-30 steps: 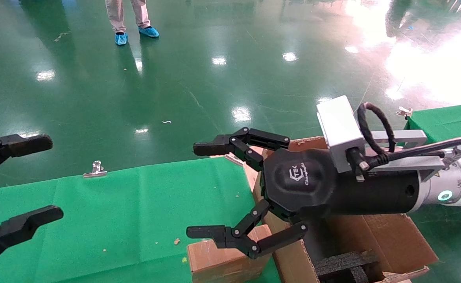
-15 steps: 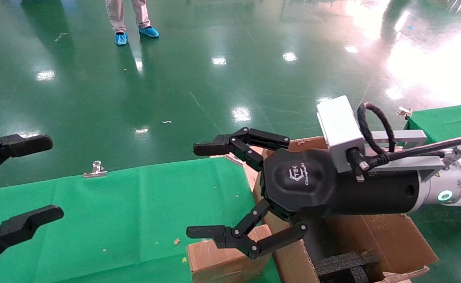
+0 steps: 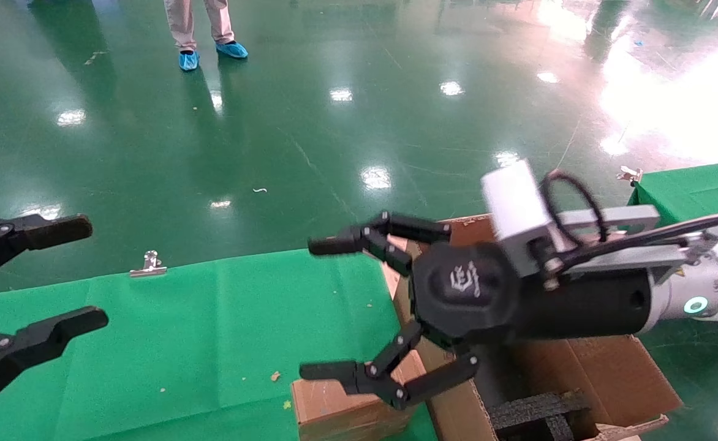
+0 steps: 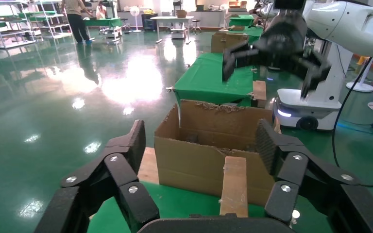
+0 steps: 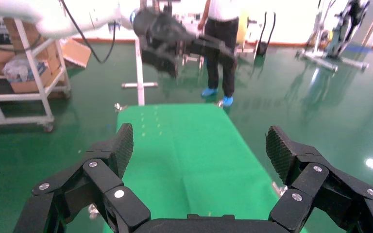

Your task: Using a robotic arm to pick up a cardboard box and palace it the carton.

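Right tool (image 3: 325, 309) shifted lower, one cardboard box (image 3: 334, 409); one carton (image 3: 604, 373)

Robotic arm (image 3: 579, 294) now lower, rotated.

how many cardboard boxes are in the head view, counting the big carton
2. The small cardboard box lies on the green cloth's near edge, under the right gripper. The large open carton stands right beside it. More may be hidden behind the arm.

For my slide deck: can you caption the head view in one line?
Right gripper open above the cardboard box beside the carton; left gripper open over the green table.
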`<action>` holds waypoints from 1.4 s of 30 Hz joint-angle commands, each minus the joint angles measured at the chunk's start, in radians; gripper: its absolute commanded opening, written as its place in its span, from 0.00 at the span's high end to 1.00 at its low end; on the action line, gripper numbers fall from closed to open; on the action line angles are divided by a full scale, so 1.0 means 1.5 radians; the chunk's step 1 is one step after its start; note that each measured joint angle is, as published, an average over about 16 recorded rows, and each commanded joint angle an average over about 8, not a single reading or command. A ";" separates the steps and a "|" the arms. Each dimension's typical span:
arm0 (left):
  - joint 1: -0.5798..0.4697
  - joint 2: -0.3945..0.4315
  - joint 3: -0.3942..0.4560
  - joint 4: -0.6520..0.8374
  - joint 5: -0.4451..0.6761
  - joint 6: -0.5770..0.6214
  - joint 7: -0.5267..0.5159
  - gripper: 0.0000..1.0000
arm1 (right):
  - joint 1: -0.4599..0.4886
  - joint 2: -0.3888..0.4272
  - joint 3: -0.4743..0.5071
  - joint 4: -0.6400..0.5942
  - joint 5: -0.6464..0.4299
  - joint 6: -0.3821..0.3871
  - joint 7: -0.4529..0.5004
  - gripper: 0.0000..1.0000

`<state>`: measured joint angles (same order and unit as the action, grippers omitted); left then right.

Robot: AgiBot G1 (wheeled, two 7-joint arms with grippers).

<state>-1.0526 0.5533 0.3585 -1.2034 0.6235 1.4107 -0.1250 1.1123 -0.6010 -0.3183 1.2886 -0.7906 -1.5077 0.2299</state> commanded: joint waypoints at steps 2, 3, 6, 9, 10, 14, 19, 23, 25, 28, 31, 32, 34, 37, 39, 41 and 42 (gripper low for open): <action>0.000 0.000 0.000 0.000 0.000 0.000 0.000 1.00 | 0.013 0.004 -0.012 0.003 -0.021 -0.005 0.015 0.00; 0.000 0.000 0.000 0.000 0.000 0.000 0.000 1.00 | 0.022 0.005 -0.020 0.003 -0.035 -0.009 0.023 0.00; 0.000 0.000 0.000 0.000 0.000 0.000 0.000 1.00 | 0.057 -0.001 -0.048 0.000 -0.082 -0.023 0.050 0.00; 0.000 0.000 0.000 0.000 0.000 0.000 0.000 1.00 | 0.103 -0.015 -0.089 -0.006 -0.138 -0.037 0.077 0.00; 0.000 0.000 0.000 0.000 0.000 0.000 0.000 1.00 | 0.121 -0.021 -0.106 -0.009 -0.159 -0.042 0.085 0.00; 0.000 0.000 0.000 0.000 0.000 0.000 0.000 1.00 | 0.195 -0.047 -0.187 -0.023 -0.232 -0.053 0.111 0.00; 0.000 0.000 0.000 0.000 0.000 0.000 0.000 1.00 | 0.278 -0.076 -0.301 -0.042 -0.287 -0.057 0.118 0.00; 0.000 0.000 0.000 0.000 0.000 0.000 0.000 1.00 | 0.336 -0.096 -0.392 -0.060 -0.307 -0.058 0.108 0.00; 0.000 0.000 0.000 0.000 0.000 0.000 0.000 1.00 | 0.362 -0.108 -0.437 -0.071 -0.313 -0.058 0.098 0.00; 0.000 0.000 0.000 0.000 0.000 0.000 0.000 1.00 | 0.397 -0.129 -0.500 -0.090 -0.321 -0.057 0.081 0.00; 0.000 0.000 0.000 0.000 0.000 0.000 0.000 1.00 | 0.429 -0.154 -0.559 -0.115 -0.327 -0.056 0.061 0.00; 0.000 0.000 0.000 0.000 0.000 0.000 0.000 1.00 | 0.438 -0.163 -0.576 -0.124 -0.329 -0.055 0.053 0.00; 0.000 0.000 0.000 0.000 0.000 0.000 0.000 1.00 | 0.455 -0.182 -0.610 -0.143 -0.333 -0.054 0.037 0.00; 0.000 0.000 0.000 0.000 0.000 0.000 0.000 1.00 | 0.473 -0.207 -0.651 -0.170 -0.337 -0.053 0.016 0.00; 0.000 0.000 0.000 0.000 0.000 0.000 0.000 1.00 | 0.482 -0.221 -0.673 -0.185 -0.339 -0.052 0.004 0.00; 0.000 0.000 0.000 0.000 0.000 0.000 0.000 1.00 | 0.488 -0.232 -0.689 -0.197 -0.339 -0.051 -0.007 0.00; 0.000 0.000 0.000 0.000 0.000 0.000 0.000 1.00 | 0.490 -0.237 -0.696 -0.202 -0.339 -0.050 -0.011 0.00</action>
<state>-1.0526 0.5532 0.3585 -1.2034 0.6235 1.4107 -0.1250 1.8427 -0.9530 -1.3547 0.9894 -1.2973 -1.5826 0.2155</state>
